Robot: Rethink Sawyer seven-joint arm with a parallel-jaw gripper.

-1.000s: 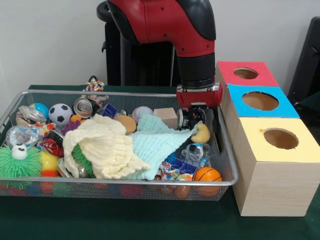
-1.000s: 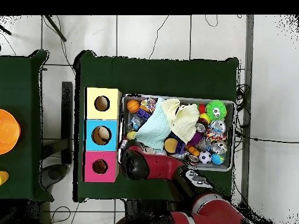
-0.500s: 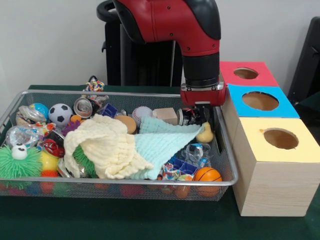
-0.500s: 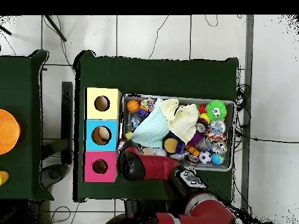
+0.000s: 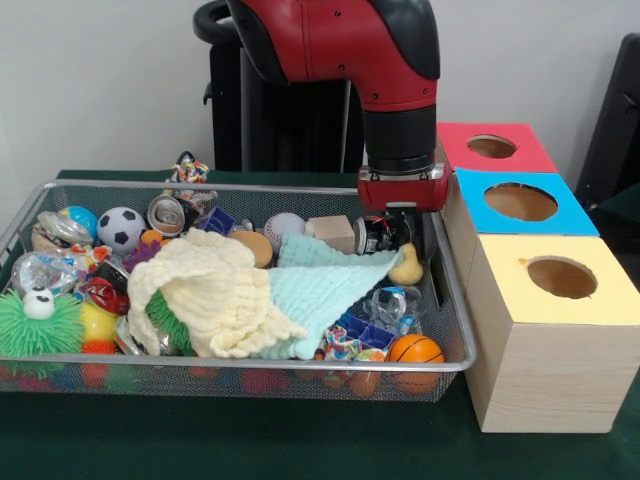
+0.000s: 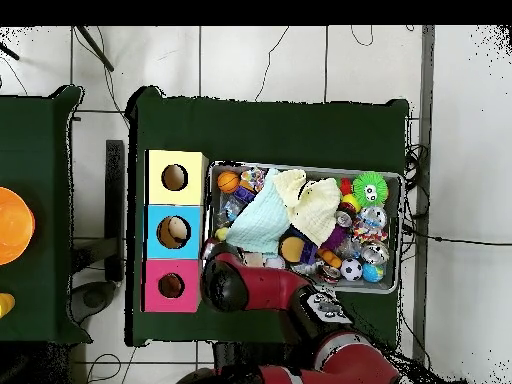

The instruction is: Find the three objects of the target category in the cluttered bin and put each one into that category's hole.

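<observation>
My gripper (image 5: 398, 218) hangs just under the red wrist at the wire bin's (image 5: 452, 300) right far corner, above a dark can (image 5: 374, 234) and a yellow pear-shaped toy (image 5: 406, 267). I cannot make out whether it holds anything. Beside the bin stand three boxes, each with a round hole: red (image 5: 520, 150), blue (image 5: 560, 215) and yellow (image 5: 600, 300). From overhead the arm (image 6: 240, 285) covers the gripper, and something tan shows inside the blue box's hole (image 6: 174, 232).
A mint cloth (image 5: 325, 285) and a cream cloth (image 5: 215, 295) cover the bin's middle. Around them lie a mini basketball (image 5: 414, 349), wooden block (image 5: 332, 231), baseball (image 5: 283, 226), soccer ball (image 5: 121, 229), green spiky ball (image 5: 38, 325) and several other toys.
The gripper has shifted slightly toward the boxes. The mint cloth's right corner has stretched out toward the yellow toy. Little has moved in the last half second.
</observation>
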